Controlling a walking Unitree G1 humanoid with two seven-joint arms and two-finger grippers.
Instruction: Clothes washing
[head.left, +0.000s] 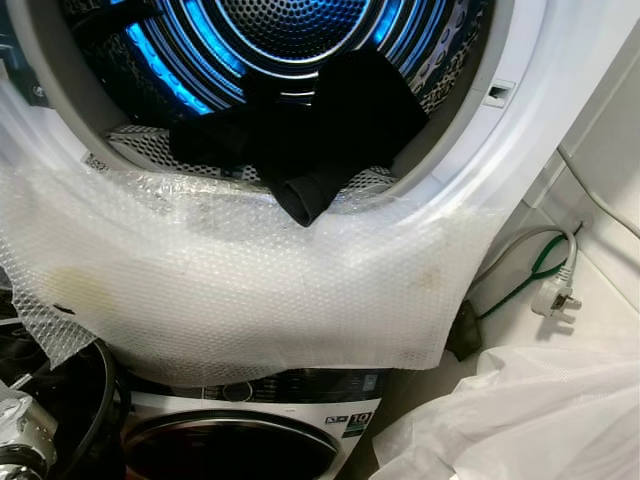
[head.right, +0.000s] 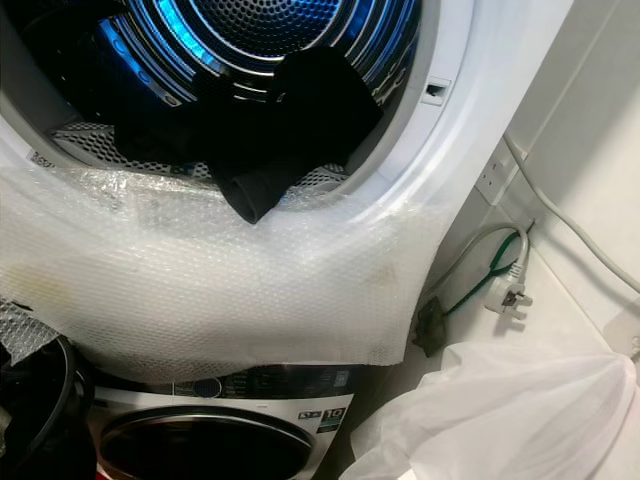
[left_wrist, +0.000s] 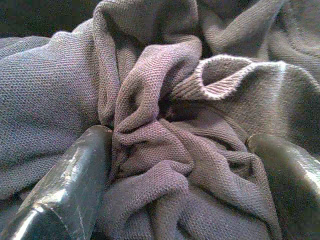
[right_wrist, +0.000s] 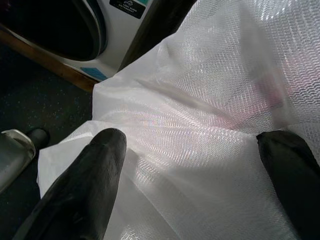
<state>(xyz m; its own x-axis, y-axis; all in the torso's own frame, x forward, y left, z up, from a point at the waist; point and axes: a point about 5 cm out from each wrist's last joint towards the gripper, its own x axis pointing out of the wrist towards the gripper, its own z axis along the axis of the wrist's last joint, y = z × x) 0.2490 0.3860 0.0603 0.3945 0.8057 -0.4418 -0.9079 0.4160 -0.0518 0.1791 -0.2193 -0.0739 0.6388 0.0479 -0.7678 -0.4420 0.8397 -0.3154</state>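
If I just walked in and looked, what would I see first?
Probably the glowing blue drum of the upper machine, with a black garment spilling over its lip onto the bubble wrap draped below the opening. Off to the right, a white plug lies by the wall above a white mesh bag.

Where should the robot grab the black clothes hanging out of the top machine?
Best bet: the rolled end of the black clothes that droops over the drum's front lip onto the bubble wrap. It sticks out toward the robot with open space around it, so coming straight from the front, fingers either side of the roll, looks easiest.
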